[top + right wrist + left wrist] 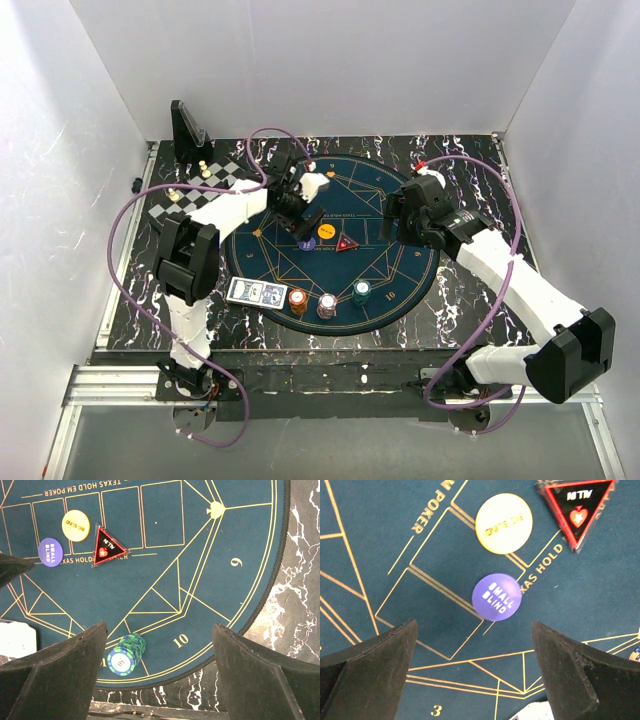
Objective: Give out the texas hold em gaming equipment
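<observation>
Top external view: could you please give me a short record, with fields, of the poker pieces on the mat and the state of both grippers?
Mat: round dark blue felt mat with gold lines
Centre markers: purple round "small blind" marker, yellow round "big blind" marker, red-edged black triangular "all in" marker, lying apart
Near rim: orange chip stack, white chip stack, green chip stack, all upright
Cards: blue-backed playing cards, left of the orange stack
Left gripper: open, empty, over the purple marker
Right gripper: open, empty, over the mat's right side

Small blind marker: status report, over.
Right end effector open, empty. Left end effector open, small blind marker just ahead, on mat. Big blind marker nearby, apart.
</observation>
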Action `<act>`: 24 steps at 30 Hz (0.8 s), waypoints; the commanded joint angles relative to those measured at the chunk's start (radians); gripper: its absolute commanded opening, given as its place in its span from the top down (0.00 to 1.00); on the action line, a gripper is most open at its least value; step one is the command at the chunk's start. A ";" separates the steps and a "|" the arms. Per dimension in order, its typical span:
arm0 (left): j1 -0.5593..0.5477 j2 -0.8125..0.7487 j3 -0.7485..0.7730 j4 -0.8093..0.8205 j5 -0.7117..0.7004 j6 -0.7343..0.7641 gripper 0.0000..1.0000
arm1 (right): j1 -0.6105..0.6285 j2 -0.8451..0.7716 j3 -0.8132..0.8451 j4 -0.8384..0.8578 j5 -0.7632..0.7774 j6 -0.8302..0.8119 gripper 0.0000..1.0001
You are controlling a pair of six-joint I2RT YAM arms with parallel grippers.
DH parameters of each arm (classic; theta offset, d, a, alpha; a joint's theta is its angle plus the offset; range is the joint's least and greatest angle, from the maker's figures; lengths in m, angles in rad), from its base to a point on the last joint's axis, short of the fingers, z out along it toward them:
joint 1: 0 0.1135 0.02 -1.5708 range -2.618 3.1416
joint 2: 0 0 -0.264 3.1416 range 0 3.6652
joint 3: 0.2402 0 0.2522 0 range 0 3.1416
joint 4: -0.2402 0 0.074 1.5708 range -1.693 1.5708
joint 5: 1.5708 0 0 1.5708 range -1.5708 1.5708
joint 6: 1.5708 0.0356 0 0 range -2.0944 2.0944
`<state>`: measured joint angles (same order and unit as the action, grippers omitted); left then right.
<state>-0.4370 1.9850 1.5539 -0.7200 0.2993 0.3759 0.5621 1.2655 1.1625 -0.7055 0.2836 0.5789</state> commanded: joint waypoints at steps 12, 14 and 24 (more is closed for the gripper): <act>-0.091 0.058 0.008 0.080 -0.040 0.060 0.02 | -0.062 -0.167 -0.079 0.003 -0.001 0.021 0.08; -0.095 0.067 0.009 0.082 -0.043 0.061 0.02 | -0.067 -0.193 -0.098 0.011 -0.007 0.024 0.08; -0.108 0.113 0.055 0.103 -0.058 0.066 0.00 | -0.088 -0.239 -0.132 0.009 -0.030 0.004 0.08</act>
<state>-0.5377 2.0899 1.5581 -0.6456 0.2501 0.4294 0.4820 1.0561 1.0477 -0.7082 0.2623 0.5953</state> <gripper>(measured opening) 0.995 0.919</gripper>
